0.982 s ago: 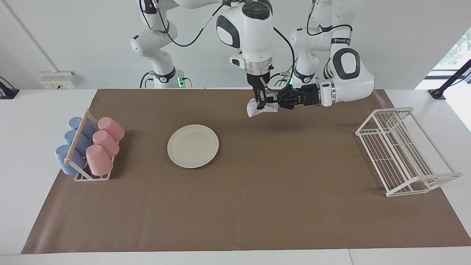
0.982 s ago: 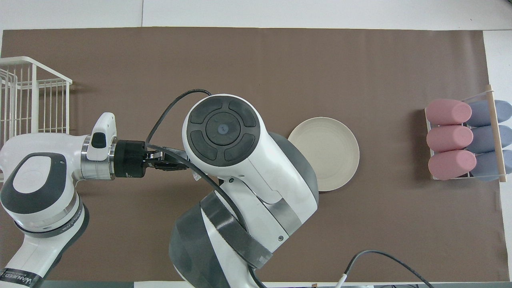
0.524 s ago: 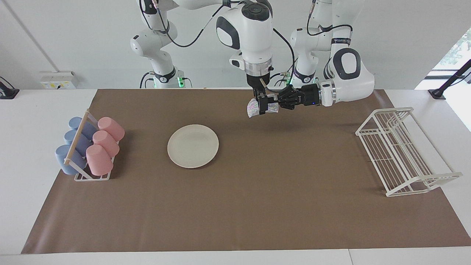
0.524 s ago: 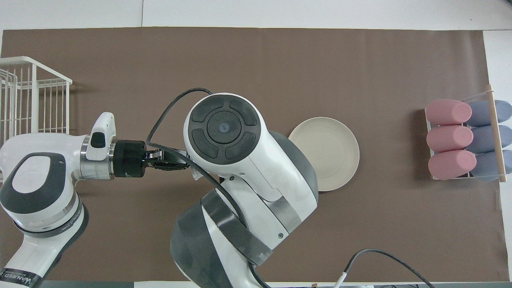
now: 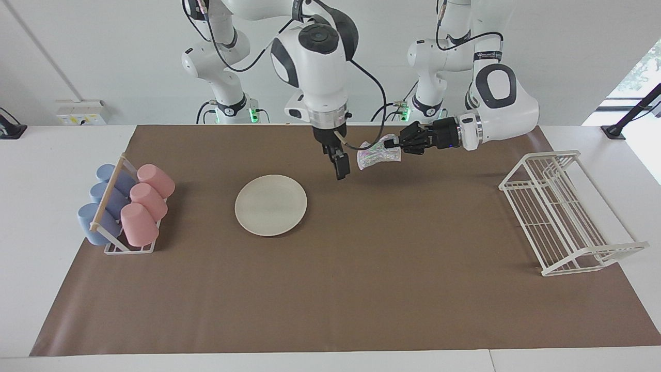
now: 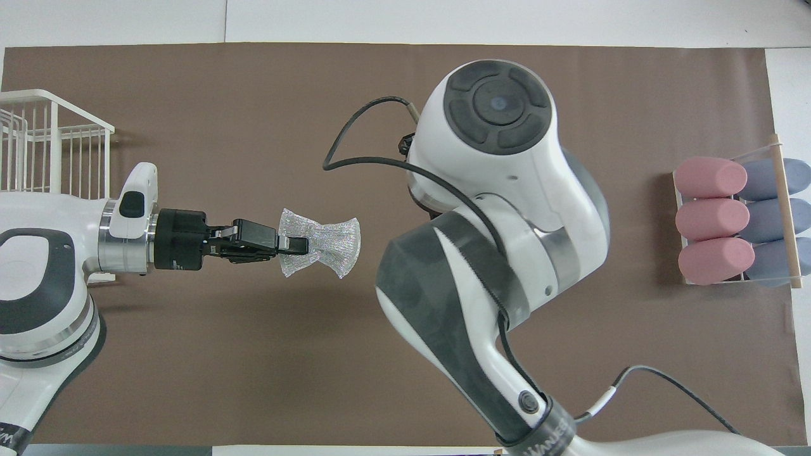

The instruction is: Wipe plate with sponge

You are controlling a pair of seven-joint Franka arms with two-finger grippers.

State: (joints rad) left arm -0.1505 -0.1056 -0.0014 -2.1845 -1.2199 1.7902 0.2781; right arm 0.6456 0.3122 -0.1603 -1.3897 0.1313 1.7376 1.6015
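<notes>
1 claw clamping sponge

The sponge looks like a glittery, silvery mesh with a rainbow sheen. The plate is cream, smooth and matt. A matt brown paper-like sheet covers the white worktop. The rack is white coated wire. The pink cups and blue cups look like matt plastic, under a bare wooden rod. The arm shells are glossy white plastic.
</notes>
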